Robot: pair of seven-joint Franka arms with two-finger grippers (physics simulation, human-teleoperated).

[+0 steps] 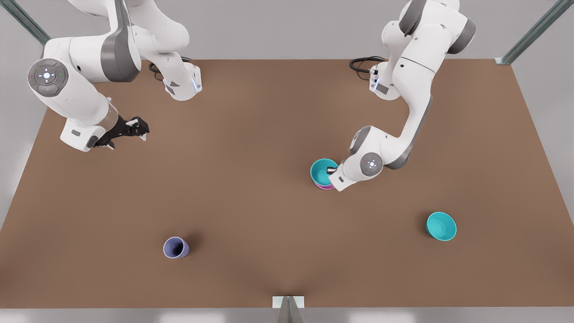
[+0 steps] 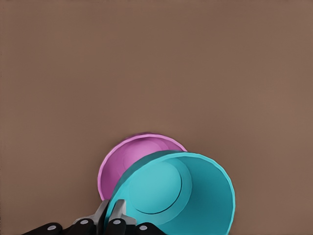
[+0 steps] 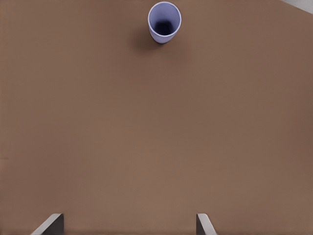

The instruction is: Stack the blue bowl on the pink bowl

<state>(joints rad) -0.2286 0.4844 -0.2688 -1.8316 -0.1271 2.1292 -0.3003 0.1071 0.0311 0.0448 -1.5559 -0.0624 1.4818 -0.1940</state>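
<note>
The blue bowl (image 1: 321, 171) (image 2: 181, 196) is over the pink bowl (image 1: 323, 186) (image 2: 128, 159), right of the table's middle in the front view. It is tilted and covers most of the pink bowl. Whether it rests in the pink bowl I cannot tell. My left gripper (image 1: 332, 170) (image 2: 113, 219) is shut on the blue bowl's rim, one finger inside and one outside. My right gripper (image 1: 134, 130) (image 3: 128, 225) hangs open above bare table at the front view's left, holding nothing and waiting.
A second teal bowl (image 1: 441, 226) lies on the table at the front view's right. A lavender-blue cup (image 1: 176, 247) (image 3: 165, 22) stands near the front edge, left of centre. Both arm bases stand at the back edge of the brown table (image 1: 269, 134).
</note>
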